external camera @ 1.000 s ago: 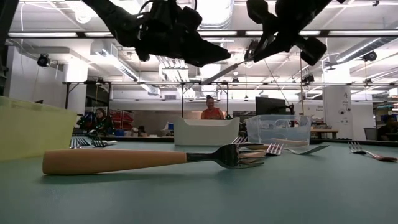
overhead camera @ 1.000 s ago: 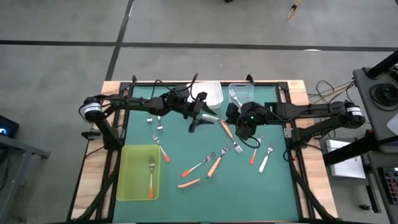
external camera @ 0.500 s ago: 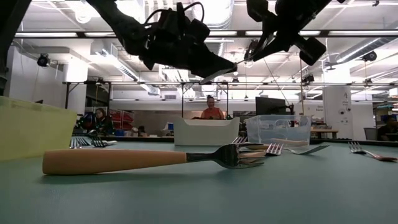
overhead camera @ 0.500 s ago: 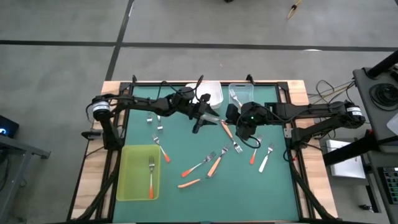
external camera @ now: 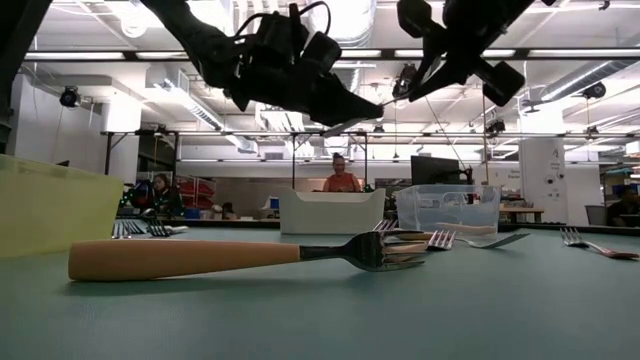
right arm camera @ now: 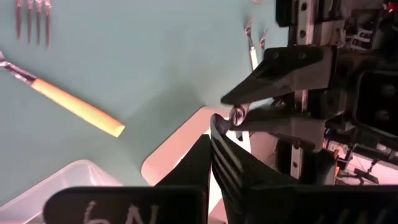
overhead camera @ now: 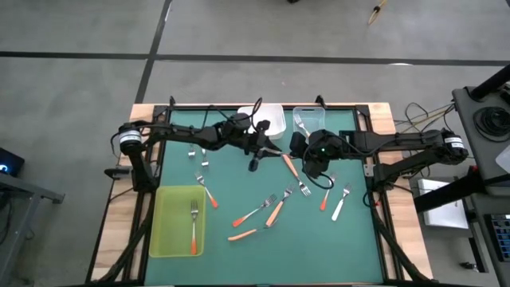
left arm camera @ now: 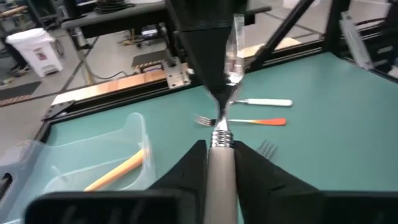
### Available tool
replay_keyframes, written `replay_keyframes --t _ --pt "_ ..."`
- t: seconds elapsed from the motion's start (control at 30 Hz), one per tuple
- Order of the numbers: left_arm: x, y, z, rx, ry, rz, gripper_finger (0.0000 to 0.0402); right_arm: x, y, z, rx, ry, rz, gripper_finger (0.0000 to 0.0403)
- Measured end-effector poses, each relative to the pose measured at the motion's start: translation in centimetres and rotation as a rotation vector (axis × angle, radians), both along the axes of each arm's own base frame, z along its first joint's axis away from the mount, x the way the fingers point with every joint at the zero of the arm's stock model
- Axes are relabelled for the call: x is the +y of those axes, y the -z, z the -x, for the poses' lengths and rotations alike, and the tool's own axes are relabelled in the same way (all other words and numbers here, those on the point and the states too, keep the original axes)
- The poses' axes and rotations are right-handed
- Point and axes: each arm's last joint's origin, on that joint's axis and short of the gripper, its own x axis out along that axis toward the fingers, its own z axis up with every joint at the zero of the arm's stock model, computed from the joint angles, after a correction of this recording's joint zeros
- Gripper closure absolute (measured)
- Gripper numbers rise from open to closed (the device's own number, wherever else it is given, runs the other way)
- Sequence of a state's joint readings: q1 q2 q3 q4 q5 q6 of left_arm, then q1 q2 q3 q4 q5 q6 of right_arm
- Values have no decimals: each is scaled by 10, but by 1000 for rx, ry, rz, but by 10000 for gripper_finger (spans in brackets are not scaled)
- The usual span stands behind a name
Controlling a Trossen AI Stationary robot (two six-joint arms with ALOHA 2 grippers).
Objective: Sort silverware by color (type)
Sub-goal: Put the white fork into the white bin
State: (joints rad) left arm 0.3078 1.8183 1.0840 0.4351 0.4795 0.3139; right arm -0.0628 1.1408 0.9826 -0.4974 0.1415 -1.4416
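A white-handled fork [overhead camera: 277, 150] hangs in the air above the table's middle, spanning between my two grippers. My left gripper [overhead camera: 268, 148] reaches in from the left and is shut on its handle. My right gripper [overhead camera: 295, 151] comes from the right and is shut on its metal end. The rest of the silverware lies flat on the green mat: light-orange forks [overhead camera: 291, 166], red-orange ones [overhead camera: 255, 214] and a white one [overhead camera: 341, 203]. One red-orange fork [overhead camera: 194, 227] lies in the yellow-green tray [overhead camera: 167, 239]. My left gripper pinches the fork's white handle [left arm camera: 219, 163] between its two fingers, which lie along the fork. It comes roughly level from the table's left. The fork is clear of the table. My right gripper is shut on the fork's tine end [left arm camera: 234, 59], coming from the table's right, opposite my left gripper. Its own dark fingers [right arm camera: 217, 149] hide the exact place of contact. The fork points away from it, toward my left gripper.
A white tray [overhead camera: 275, 119] and a clear tray [overhead camera: 309, 121] holding a fork stand at the far edge. Small metal forks [overhead camera: 203, 156] lie at the far left. In the low view a light-orange fork [external camera: 240, 255] lies close in front. People show in the room beyond.
My left gripper has gone toward the table's right, up to the fork that my right gripper holds. Its fingers, open a second ago, have shut on the fork's handle. My right gripper and the fork have stayed where they were.
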Motion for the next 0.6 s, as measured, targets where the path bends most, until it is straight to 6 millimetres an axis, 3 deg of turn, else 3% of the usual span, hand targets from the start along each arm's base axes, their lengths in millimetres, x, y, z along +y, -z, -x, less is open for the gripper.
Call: replay_keyframes --t 0.27,0.6 --pt "-1 -1 0 3 -10 13 367 0 0 0 -2 7 -8 391" --pt "1 -3 1 5 -31 29 367 -1 -3 -3 -72 101 -108 339"
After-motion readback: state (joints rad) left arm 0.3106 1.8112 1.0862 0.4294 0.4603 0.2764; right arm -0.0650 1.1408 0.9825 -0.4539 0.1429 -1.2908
